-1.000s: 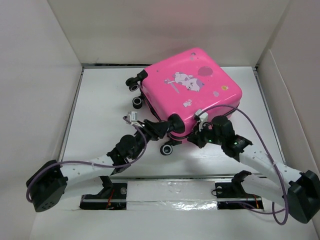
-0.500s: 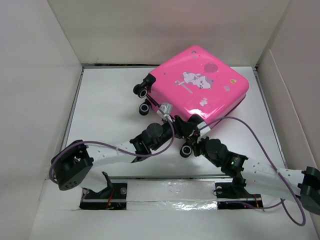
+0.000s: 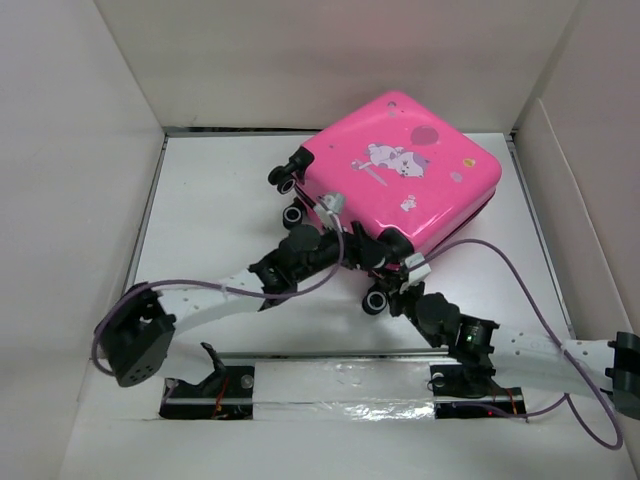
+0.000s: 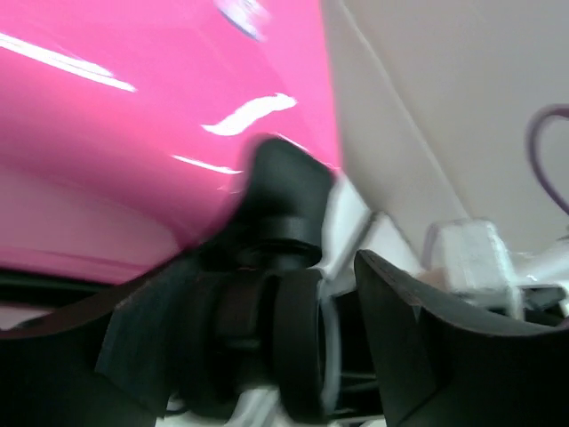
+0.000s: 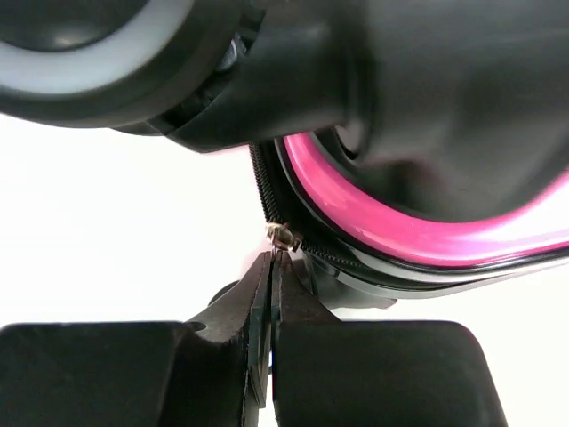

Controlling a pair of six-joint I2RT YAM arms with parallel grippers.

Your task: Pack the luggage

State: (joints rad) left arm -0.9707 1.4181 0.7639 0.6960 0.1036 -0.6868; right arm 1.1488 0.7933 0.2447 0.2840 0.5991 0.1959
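The pink luggage [image 3: 400, 172] lies closed, sticker side up, at the back right of the white floor. My left gripper [image 3: 360, 248] is at its near edge. In the left wrist view its open fingers [image 4: 147, 342] straddle a black wheel [image 4: 298, 347] under the pink shell [image 4: 133, 151], with a gap on the right side. My right gripper [image 3: 402, 288] is beside the near corner wheel [image 3: 375, 302]. In the right wrist view it [image 5: 274, 260] is shut on the small metal zipper pull [image 5: 283, 235] on the black zipper along the pink shell [image 5: 427, 236].
White walls [image 3: 80, 150] enclose the floor on the left, back and right. Two more black wheels [image 3: 282, 176] stick out from the luggage's left side. A taped bar [image 3: 340, 385] with the arm bases runs along the near edge. Purple cables trail from both arms.
The luggage has slid right and turned a little. Both grippers moved with it along its near edge; the left arm reached further forward, the right gripper stayed by the corner wheel.
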